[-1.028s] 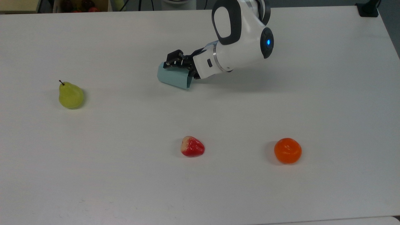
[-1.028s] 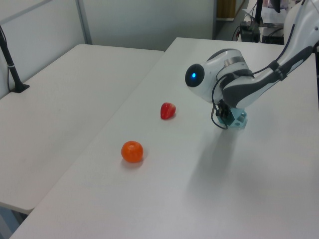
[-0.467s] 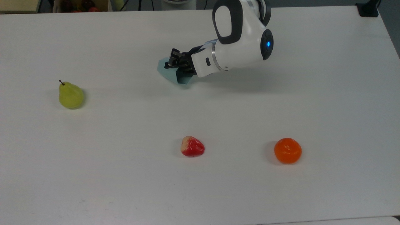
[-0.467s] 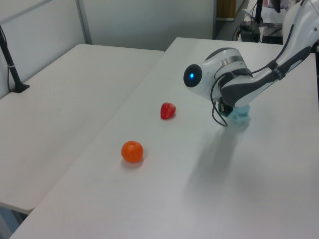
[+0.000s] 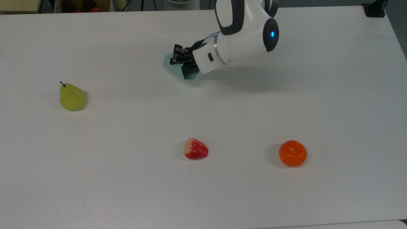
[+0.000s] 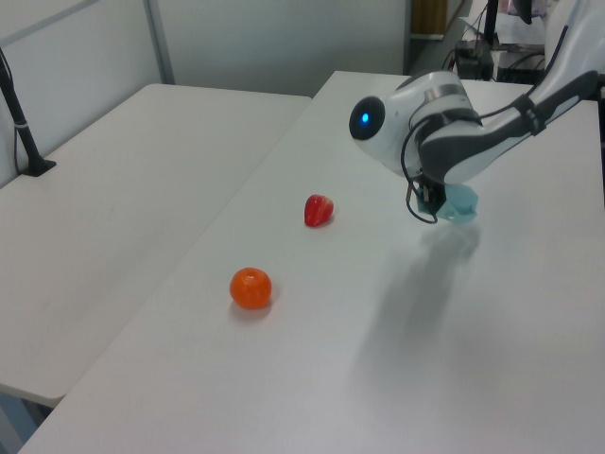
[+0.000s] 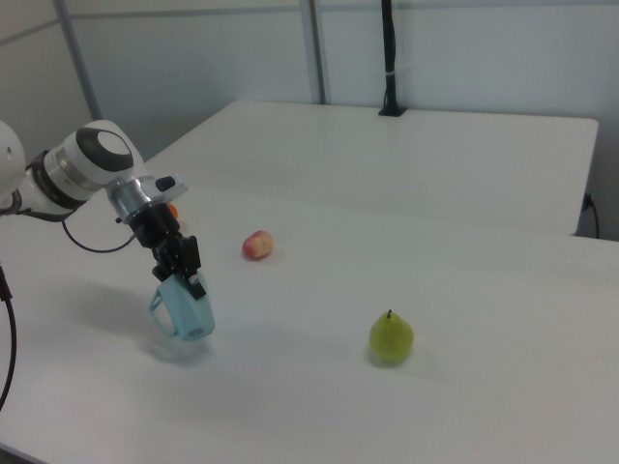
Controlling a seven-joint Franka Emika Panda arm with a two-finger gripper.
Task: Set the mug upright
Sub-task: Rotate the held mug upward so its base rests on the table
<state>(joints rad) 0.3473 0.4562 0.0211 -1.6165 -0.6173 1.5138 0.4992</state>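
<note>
One white arm is reaching down over the far part of the white table [image 5: 318, 105], its last link slanting toward the top view's left and ending in the black gripper [image 5: 182, 60]. Its fingers are closing on the rim of the mug [image 7: 186, 307], one going inside the opening and one pressing outside, so the pale teal cup is hanging from them. In the right view the mug is tilting, rim uppermost under the fingers, narrower base pointing down toward the right view's right, small handle sticking out on the right view's left; a shadow is lying on the table under it and I cannot tell whether the base is touching the surface. In the left view the arm's round joint with its blue light is facing the camera, and the mug is peeking out behind the wrist.

Three fruits are sitting well apart from it: a green pear [image 5: 72, 98] far off at the top view's left, a red strawberry [image 5: 195, 149] nearer the camera, and an orange [image 5: 292, 153] at the strawberry's right.
</note>
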